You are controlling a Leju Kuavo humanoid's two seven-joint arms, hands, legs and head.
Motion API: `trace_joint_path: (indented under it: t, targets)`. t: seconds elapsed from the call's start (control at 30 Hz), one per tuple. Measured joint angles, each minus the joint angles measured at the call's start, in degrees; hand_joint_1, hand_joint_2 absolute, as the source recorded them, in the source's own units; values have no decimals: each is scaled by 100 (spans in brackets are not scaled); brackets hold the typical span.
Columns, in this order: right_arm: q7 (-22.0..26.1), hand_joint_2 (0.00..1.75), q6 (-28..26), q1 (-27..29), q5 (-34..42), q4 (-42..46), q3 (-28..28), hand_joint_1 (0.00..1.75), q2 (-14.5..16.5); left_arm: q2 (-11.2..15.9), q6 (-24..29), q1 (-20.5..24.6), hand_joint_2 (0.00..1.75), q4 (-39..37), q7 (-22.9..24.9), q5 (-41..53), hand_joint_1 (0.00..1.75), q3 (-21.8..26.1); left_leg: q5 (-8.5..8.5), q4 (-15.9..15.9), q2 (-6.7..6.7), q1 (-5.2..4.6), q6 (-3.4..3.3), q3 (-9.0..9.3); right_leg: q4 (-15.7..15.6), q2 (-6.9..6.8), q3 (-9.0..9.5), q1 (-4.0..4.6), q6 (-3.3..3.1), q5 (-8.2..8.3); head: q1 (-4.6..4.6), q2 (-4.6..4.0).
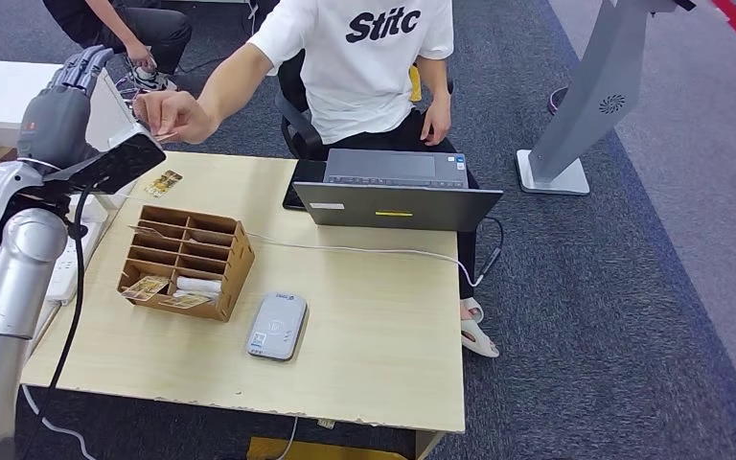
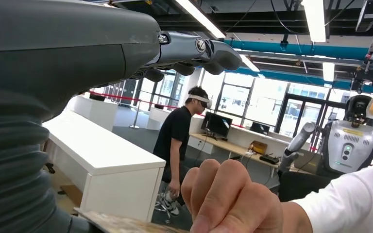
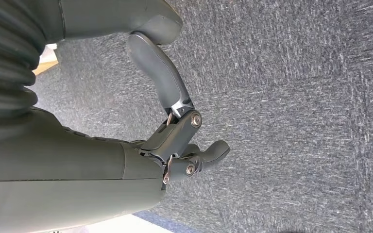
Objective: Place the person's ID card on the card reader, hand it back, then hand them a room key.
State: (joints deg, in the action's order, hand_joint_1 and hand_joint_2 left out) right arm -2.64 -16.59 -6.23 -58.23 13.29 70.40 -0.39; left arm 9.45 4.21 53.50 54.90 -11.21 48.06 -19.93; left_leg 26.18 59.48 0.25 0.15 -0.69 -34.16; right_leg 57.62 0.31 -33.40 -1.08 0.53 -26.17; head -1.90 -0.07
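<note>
While the left hand (image 1: 62, 105) stands raised at the far left with its fingers straight and apart, holding nothing, the person's hand (image 1: 174, 117) reaches in just beside it, to its right, and pinches what seems to be a small card; it is too small to say whether that is the ID card or a room key. The left wrist view has that same person's hand (image 2: 233, 201) bunched close below the robot's fingers (image 2: 209, 51), not touching them as far as I can tell.

Just below and right of the left hand, a patterned card (image 1: 164, 182) lies flat on the table (image 1: 383, 374). Nearer the robot, the brown cardboard organiser (image 1: 187, 261) holds a few more cards and a pale roll in its front compartments. Right of it, well apart from the raised hand, the card reader (image 1: 277, 326) lies with nothing on its white top.

My reading is that the task is at a handover, but which one cannot be settled here: the bare reader fits either a card not yet placed or one already lifted off.

Farther right is the laptop (image 1: 398, 190). The right hand (image 3: 175, 141) hangs over grey carpet, fingers curled in around nothing.
</note>
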Motion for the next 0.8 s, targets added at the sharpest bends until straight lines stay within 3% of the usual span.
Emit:
trace_joint_path:
  t: [0.03,0.07,0.8]
  targets:
    - [1,175,3,0,-4,0,-2,0,0,2,-11,0,175,-1,10,-20,171,-1,0,0,0,0,0,0,0,0,0,0,0,0,0,0]
    - [1,175,5,1,-9,0,-4,0,0,5,-17,-1,175,-2,20,-34,175,-1,0,0,0,0,0,-1,0,0,0,0,0,0,0,0]
    - [-7,175,3,7,-54,-2,-101,0,-6,271,-61,-160,175,-4,-22,-265,175,-3,0,0,0,0,0,-6,0,-1,-4,0,0,0,0,0]
